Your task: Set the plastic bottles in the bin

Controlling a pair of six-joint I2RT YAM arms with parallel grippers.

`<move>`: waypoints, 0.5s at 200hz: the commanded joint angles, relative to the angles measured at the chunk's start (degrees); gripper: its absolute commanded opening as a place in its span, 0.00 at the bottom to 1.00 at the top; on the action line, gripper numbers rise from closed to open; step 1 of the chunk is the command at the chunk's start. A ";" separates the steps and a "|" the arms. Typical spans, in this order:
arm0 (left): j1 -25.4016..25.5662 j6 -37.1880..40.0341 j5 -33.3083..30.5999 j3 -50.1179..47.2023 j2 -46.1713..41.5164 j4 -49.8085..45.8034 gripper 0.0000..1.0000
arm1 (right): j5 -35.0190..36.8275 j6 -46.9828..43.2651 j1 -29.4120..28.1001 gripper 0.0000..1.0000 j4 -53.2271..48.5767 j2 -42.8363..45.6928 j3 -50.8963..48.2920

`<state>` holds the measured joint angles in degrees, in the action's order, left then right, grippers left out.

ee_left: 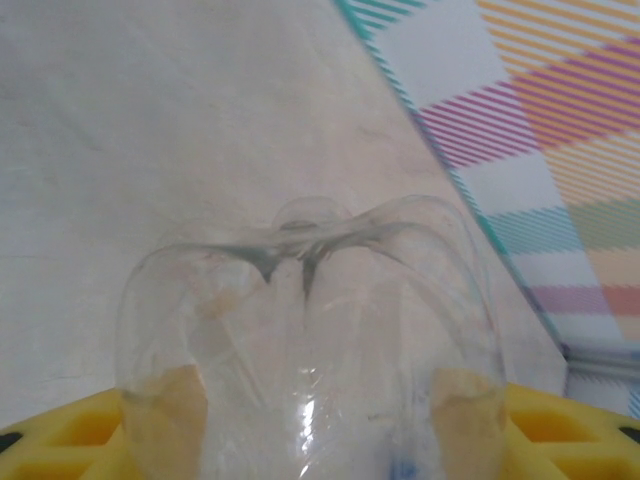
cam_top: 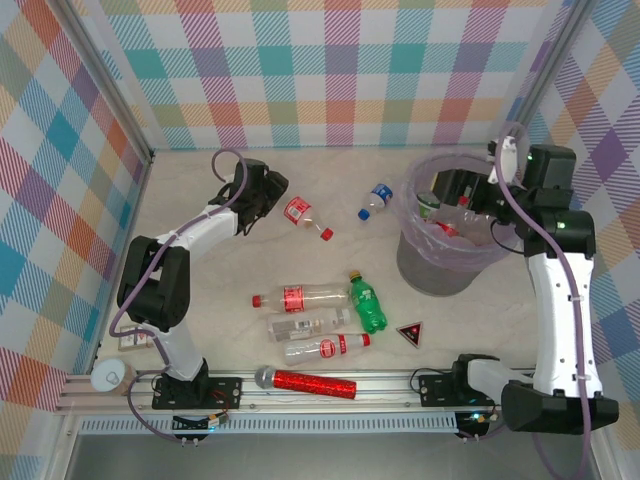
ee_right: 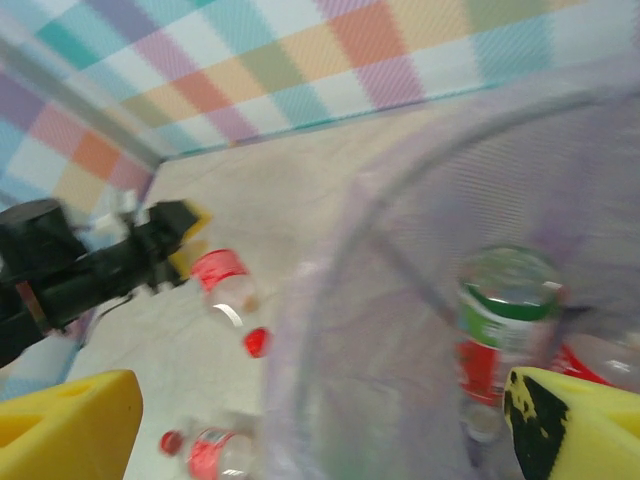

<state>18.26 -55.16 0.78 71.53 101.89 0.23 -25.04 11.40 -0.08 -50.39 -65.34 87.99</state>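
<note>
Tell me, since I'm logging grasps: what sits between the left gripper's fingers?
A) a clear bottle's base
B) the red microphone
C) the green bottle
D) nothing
A: the base of a clear bottle sits between the yellow fingers of the left gripper; the green bottle and red microphone lie far from it.

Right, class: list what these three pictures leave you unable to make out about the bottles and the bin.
Left wrist view: whether the left hand actually grips the clear bottle; its body hides the contact.
Top view: how many bottles lie in the bin; the right hand and the liner hide them.
Right wrist view: the label on the green-banded bottle; motion blur.
</note>
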 commanded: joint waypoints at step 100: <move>1.37 15.13 33.75 -3.00 -16.96 15.33 0.52 | 0.23 2.77 -30.53 0.91 7.01 -21.90 12.34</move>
<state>18.72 -43.18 24.29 69.93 87.00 9.78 -21.34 12.71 -30.11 -46.65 -84.16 98.04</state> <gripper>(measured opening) 0.527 0.917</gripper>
